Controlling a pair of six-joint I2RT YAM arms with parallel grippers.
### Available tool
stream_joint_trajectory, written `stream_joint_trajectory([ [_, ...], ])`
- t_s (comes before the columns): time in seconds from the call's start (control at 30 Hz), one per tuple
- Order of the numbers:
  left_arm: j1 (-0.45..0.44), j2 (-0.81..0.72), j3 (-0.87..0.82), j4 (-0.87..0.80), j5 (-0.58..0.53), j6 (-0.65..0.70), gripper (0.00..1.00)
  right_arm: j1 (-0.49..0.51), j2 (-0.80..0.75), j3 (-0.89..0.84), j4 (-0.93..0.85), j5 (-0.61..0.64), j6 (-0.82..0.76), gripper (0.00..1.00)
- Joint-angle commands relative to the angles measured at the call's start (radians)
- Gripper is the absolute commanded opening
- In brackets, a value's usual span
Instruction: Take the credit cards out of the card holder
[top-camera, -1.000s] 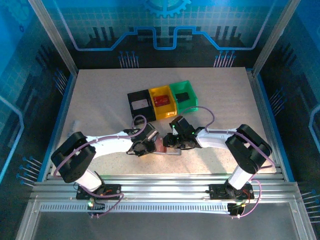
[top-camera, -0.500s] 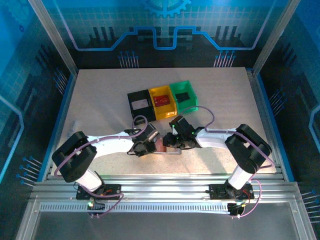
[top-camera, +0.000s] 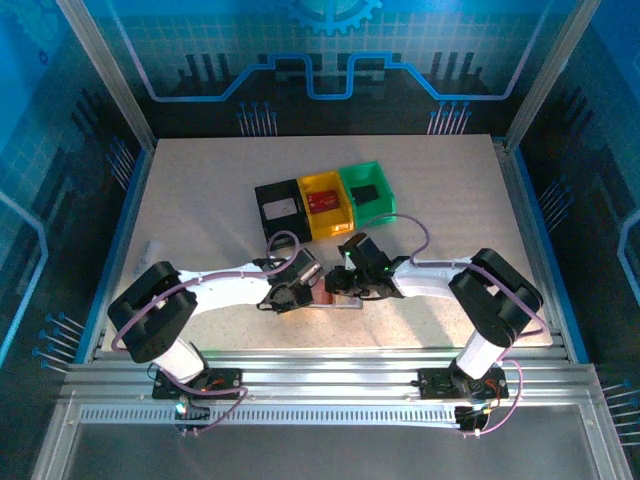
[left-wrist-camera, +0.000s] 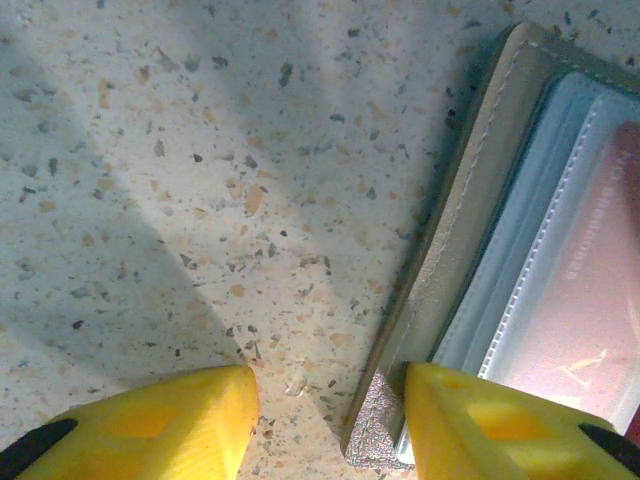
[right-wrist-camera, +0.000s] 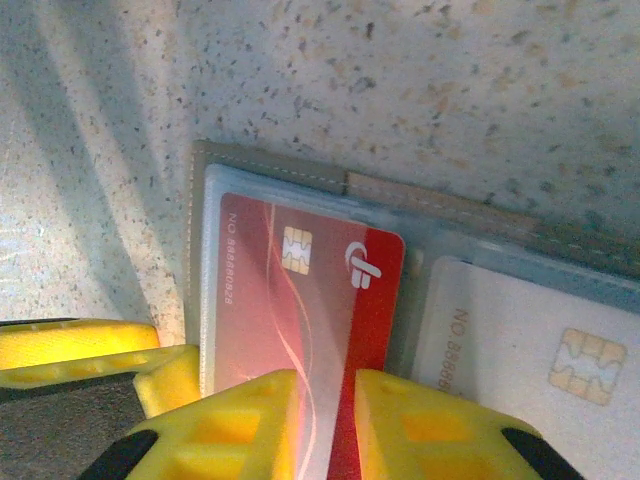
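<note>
Here's the card holder (right-wrist-camera: 270, 165), lying open and flat on the table (left-wrist-camera: 200, 150), near the middle and towards the near side, with the bins further off beyond it. Two credit cards sit in its clear sleeves: the red card (right-wrist-camera: 290, 300) in the left sleeve, the white card (right-wrist-camera: 500, 340) just right of it, both tucked well in. So by my reckoning the job is at an early stage for these two, neither one is out yet.

The right gripper (right-wrist-camera: 325, 425) is down over the near end of the red card, jaws drawn to a narrow gap with the card showing through it. Whether they actually pinch it, I cannot tell.

On the other side, the left gripper (left-wrist-camera: 330, 420) is low at the holder's left edge, jaws apart and holding nothing, one of its fingers (left-wrist-camera: 490, 420) over the grey corner, the other over bare table.

Further back, the yellow bin (top-camera: 335, 230) holds something red (top-camera: 322, 202) and the black bin (top-camera: 285, 233) something pale (top-camera: 283, 210), too small to call as cards
</note>
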Motion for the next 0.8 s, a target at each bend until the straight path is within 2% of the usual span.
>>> stream_joint_trajectory([
  [0.0, -0.027, 0.138, -0.058, 0.155, 0.129, -0.028, 0.46, 0.017, -0.024, 0.010, -0.093, 0.062, -0.012, 0.23],
  [0.5, -0.043, 0.159, -0.049, 0.162, 0.135, -0.034, 0.46, 0.008, -0.079, 0.035, -0.142, 0.061, -0.057, 0.25],
  [0.77, -0.052, 0.177, -0.036, 0.168, 0.141, -0.036, 0.46, 0.001, -0.047, 0.049, -0.164, 0.040, -0.067, 0.24],
])
